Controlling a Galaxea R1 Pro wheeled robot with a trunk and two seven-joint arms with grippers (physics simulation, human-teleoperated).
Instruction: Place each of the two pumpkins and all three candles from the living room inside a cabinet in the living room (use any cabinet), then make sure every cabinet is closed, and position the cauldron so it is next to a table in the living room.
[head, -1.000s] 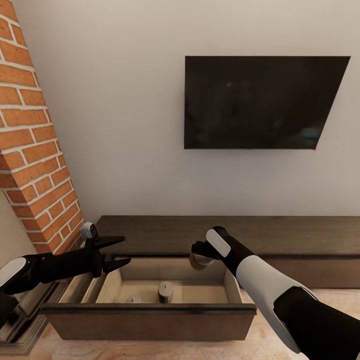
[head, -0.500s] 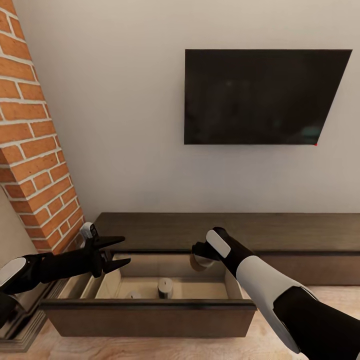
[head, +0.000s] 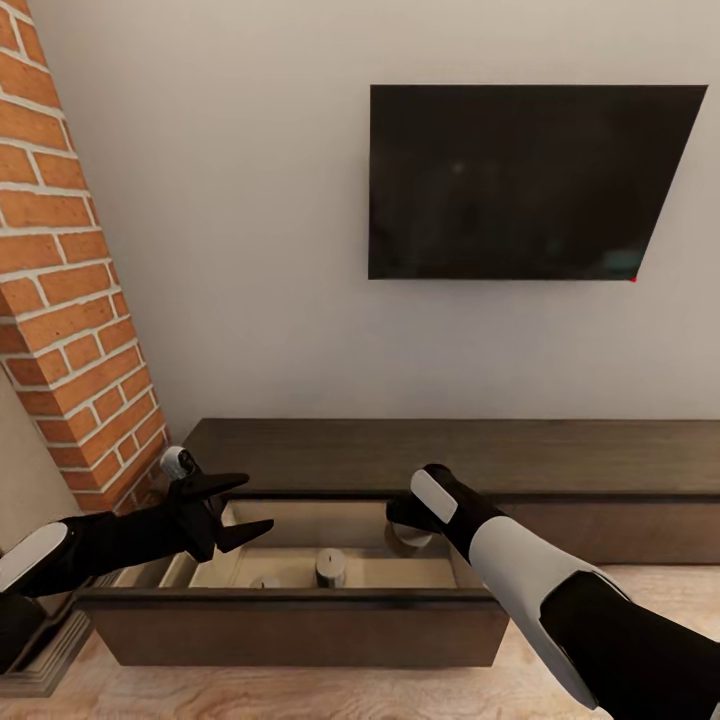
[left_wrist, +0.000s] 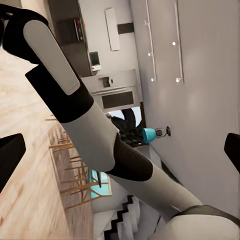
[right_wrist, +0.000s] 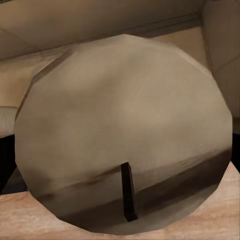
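Observation:
The long dark-brown cabinet (head: 560, 455) stands against the wall with one drawer (head: 300, 628) pulled out. Two candles stand inside the drawer: one upright near the middle (head: 330, 567), another just showing behind the drawer front (head: 265, 582). My right gripper (head: 406, 528) hangs over the drawer's right end, shut on a third candle (head: 402, 541). In the right wrist view that candle's tan round top (right_wrist: 125, 115) with its dark wick sits between the fingers. My left gripper (head: 250, 503) is open and empty over the drawer's left end. Pumpkins, cauldron and table are out of view.
A brick column (head: 70, 300) rises close on the left, right beside my left arm. A dark TV (head: 520, 180) hangs on the wall above the cabinet. Wooden floor (head: 300, 695) lies in front of the drawer.
The camera has shifted, so the scene sits a little higher in the picture. My right gripper has sunk a bit toward the drawer with the candle. The left gripper has dropped slightly.

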